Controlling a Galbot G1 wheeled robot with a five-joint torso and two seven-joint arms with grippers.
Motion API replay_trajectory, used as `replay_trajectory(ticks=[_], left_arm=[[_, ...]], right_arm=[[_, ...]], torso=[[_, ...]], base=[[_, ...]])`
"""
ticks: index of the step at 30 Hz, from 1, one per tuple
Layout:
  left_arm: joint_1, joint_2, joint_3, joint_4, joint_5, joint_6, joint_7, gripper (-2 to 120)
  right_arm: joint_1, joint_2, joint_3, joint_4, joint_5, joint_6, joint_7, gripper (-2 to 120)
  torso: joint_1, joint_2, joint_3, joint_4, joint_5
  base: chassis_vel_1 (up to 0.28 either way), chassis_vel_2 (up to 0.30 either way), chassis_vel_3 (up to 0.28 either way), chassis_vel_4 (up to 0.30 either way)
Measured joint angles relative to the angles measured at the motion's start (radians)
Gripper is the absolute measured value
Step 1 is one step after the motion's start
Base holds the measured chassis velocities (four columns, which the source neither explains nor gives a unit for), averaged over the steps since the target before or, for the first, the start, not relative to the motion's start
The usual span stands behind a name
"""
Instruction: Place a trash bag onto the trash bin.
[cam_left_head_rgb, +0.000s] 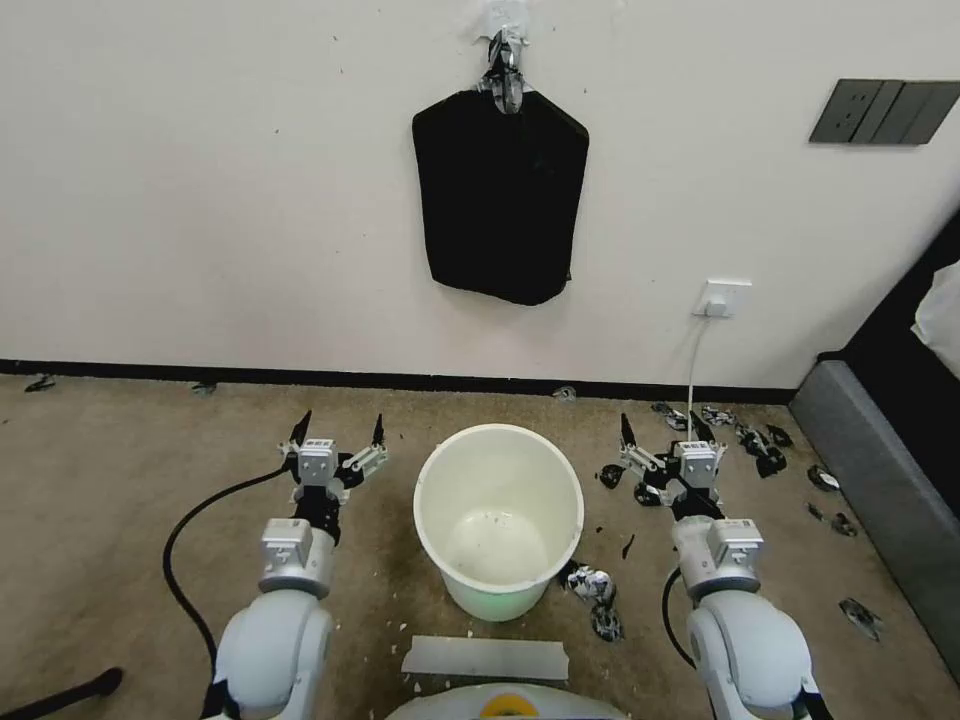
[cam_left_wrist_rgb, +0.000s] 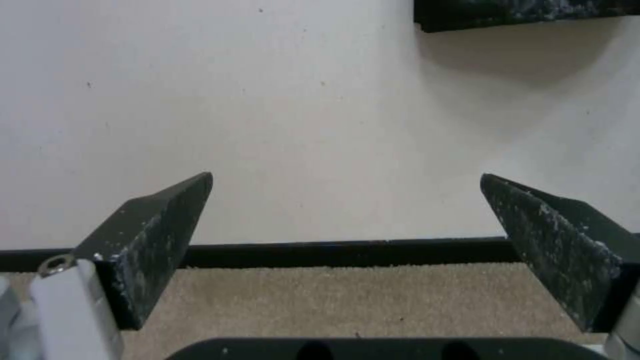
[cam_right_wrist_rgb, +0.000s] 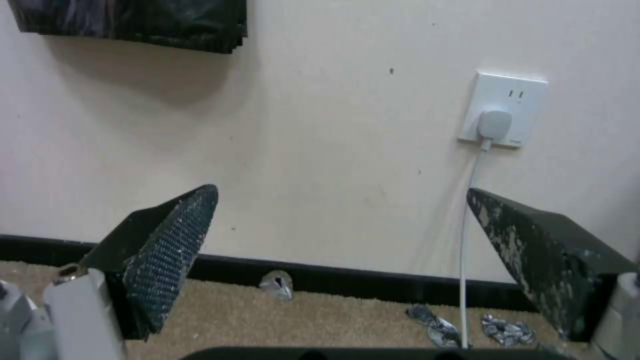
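Observation:
The trash bin (cam_left_head_rgb: 498, 520), a round white bucket with a greenish base, stands upright and empty on the carpet between my two arms. The trash bag is hanging on the wall above the bin. My left gripper (cam_left_head_rgb: 340, 426) hovers open just left of the bin's rim, pointing at the wall. In the left wrist view the left gripper (cam_left_wrist_rgb: 347, 176) has nothing between its wide-spread fingers. My right gripper (cam_left_head_rgb: 660, 428) is open to the right of the bin, also facing the wall. The right wrist view shows the right gripper (cam_right_wrist_rgb: 341, 189) empty as well.
The flat black trash bag with a knotted top hangs from a wall hook above the bin. Torn black scraps (cam_left_head_rgb: 595, 585) lie beside the bin, more scraps (cam_left_head_rgb: 745, 432) by the baseboard. A wall socket (cam_left_head_rgb: 722, 298) with a white cable and a grey furniture edge (cam_left_head_rgb: 880, 490) are at right.

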Motion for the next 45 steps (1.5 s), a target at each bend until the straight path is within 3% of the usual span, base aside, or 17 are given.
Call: replay_trajectory(ticks=[6,10,11,14,25,30,31,34,37,38,45], left_arm=[[0.036,-0.004,-0.021,-0.024,-0.015,-0.039,0.002,100],[0.17,-0.023,-0.106,-0.114,-0.076,-0.183,0.01,100],[0.17,-0.023,-0.106,-0.114,-0.076,-0.183,0.01,100],[0.279,-0.037,-0.174,-0.187,-0.127,-0.301,0.016,100],[0.314,-0.045,-0.16,-0.179,-0.204,-0.366,0.064,100],[0.291,-0.015,-0.133,-0.178,-0.206,-0.369,0.088,100],[0.267,0.002,-0.118,-0.173,-0.2,-0.36,0.09,100],[0.261,0.005,-0.115,-0.172,-0.184,-0.359,0.09,100],[0.264,-0.007,-0.115,-0.167,-0.167,-0.364,0.089,100],[0.264,-0.007,-0.115,-0.167,-0.167,-0.364,0.089,100],[0.268,-0.017,-0.137,-0.18,-0.163,-0.367,0.087,100]], right_arm=[[-0.021,-0.034,-0.014,0.041,0.003,0.0,0.02,100],[-0.105,-0.167,-0.07,0.206,0.025,-0.002,0.095,100],[-0.105,-0.167,-0.07,0.206,0.025,-0.002,0.095,100],[-0.12,-0.187,-0.11,0.225,0.04,-0.005,0.091,100],[-0.036,-0.204,-0.16,0.179,0.122,0.038,0.099,100],[0.102,-0.238,-0.189,0.161,0.196,0.066,0.085,100],[0.158,-0.258,-0.204,0.171,0.23,0.053,0.083,100],[0.248,-0.284,-0.254,0.171,0.266,0.006,0.094,100],[0.449,-0.317,-0.349,0.148,0.333,-0.094,0.154,100],[0.449,-0.317,-0.349,0.148,0.333,-0.094,0.154,100],[0.824,-0.309,-0.53,-0.001,0.432,-0.2,0.318,100]], torso=[[0.0,0.0,0.0,-0.0002,0.0002],[0.0,0.0,0.0,0.0,-0.0003],[0.0,0.0,0.0,0.0,-0.0003],[0.0,0.0,0.0,0.0001,0.0006],[0.0,0.0,0.0,0.0,-0.0003],[0.0,0.0,0.0,0.0003,0.0001],[0.0,0.0,0.0,-0.0007,-0.0003],[0.0,0.0,0.0,-0.0002,0.0003],[0.0,0.0,0.0,0.0001,0.0001],[0.0,0.0,0.0,0.0001,0.0001],[0.0,0.0,0.0,-0.0002,-0.0002]], base=[[0.0,0.0,0.0,0.0],[0.0,0.0,0.0,0.0],[0.0,0.0,0.0,0.0],[0.0,0.0,0.0,0.0],[0.0,0.0,0.0,0.0],[0.0,0.0,0.0,0.0],[0.0,0.0,0.0,0.0],[0.0,0.0,0.0,0.0],[0.0,0.0,0.0,0.0],[0.0,0.0,0.0,0.0],[0.0,0.0,0.0,0.0]])
